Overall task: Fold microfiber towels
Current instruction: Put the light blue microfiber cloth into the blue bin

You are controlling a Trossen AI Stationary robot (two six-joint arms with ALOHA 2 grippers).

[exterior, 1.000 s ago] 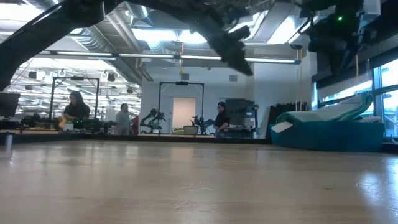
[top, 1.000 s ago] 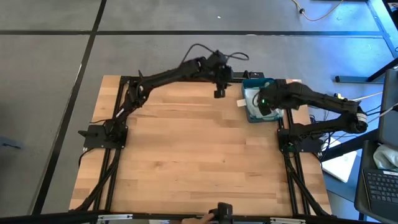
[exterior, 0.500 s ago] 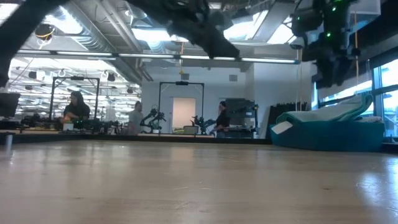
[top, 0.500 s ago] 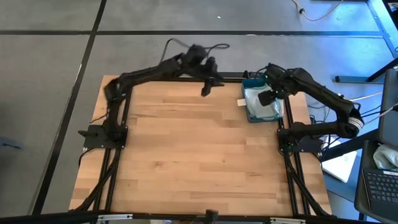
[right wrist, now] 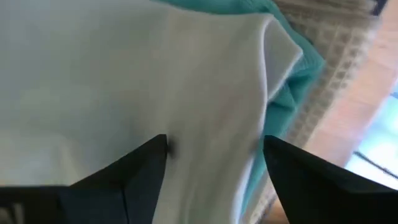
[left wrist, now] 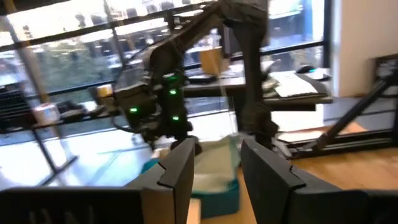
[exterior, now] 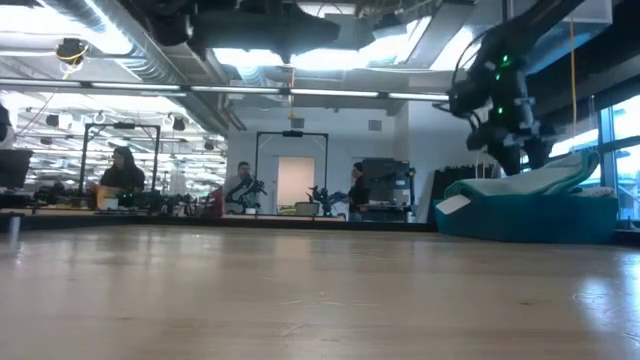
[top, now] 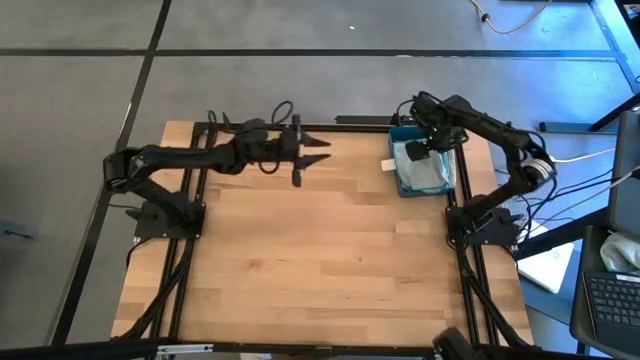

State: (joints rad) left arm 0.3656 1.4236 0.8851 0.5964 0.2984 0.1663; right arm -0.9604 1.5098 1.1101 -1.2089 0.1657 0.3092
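From above, the microfiber towels [top: 422, 165] lay piled in a blue tray [top: 402, 186] at the table's [top: 320, 260] far right corner. The right gripper [top: 418, 150] hung over the pile; the left gripper [top: 318, 152] hovered over bare wood near the far edge, fingers spread.

At table height, the towels [exterior: 530, 182] heaped above the tray [exterior: 525, 218], the right gripper [exterior: 512, 158] just above them. People stood in the room behind.

The left wrist view showed its fingers [left wrist: 180, 165] parted, aimed toward the tray.

The right wrist view showed its fingers [right wrist: 146, 165] wide apart, close over a pale towel [right wrist: 124, 81] with teal cloth [right wrist: 283, 109] at its edge.
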